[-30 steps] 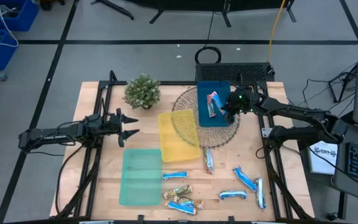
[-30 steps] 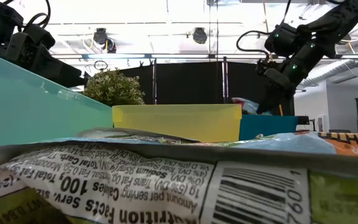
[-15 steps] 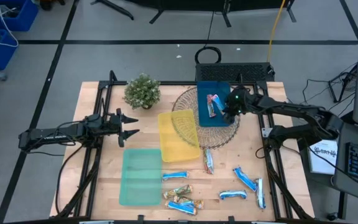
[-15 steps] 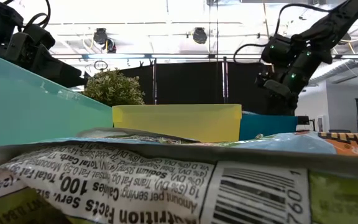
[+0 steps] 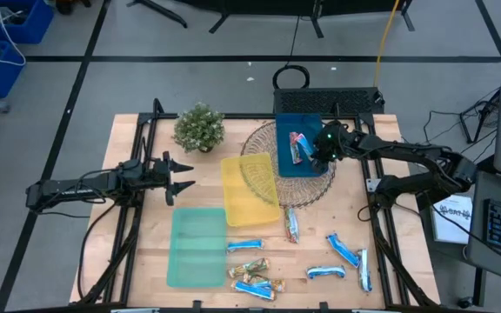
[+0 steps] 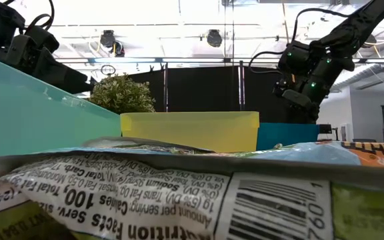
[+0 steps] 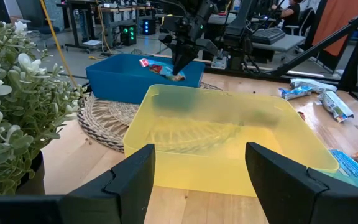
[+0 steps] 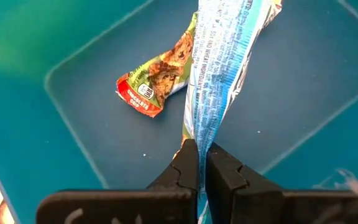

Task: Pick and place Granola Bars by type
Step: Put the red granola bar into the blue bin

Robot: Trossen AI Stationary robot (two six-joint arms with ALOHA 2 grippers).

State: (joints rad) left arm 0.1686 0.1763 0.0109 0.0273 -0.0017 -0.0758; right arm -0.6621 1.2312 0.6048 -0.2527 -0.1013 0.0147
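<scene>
Right wrist view shows the right gripper (image 8: 197,163) with fingers pinched on a blue-and-white granola bar (image 8: 219,74) above the blue tray (image 8: 86,56), where a red-ended bar (image 8: 157,84) lies. Farther off, the left gripper (image 5: 181,176) waits over the desk (image 5: 320,239), fingers wide.

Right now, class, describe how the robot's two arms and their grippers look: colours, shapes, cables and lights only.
Both arms are slim, dark, jointed links. The left gripper ends in two black pointed fingers, broad and angular seen from the wrist. The right gripper has narrow black fingers with flat inner faces; small green lights glow on its wrist. Black cables loop along both arms.
</scene>
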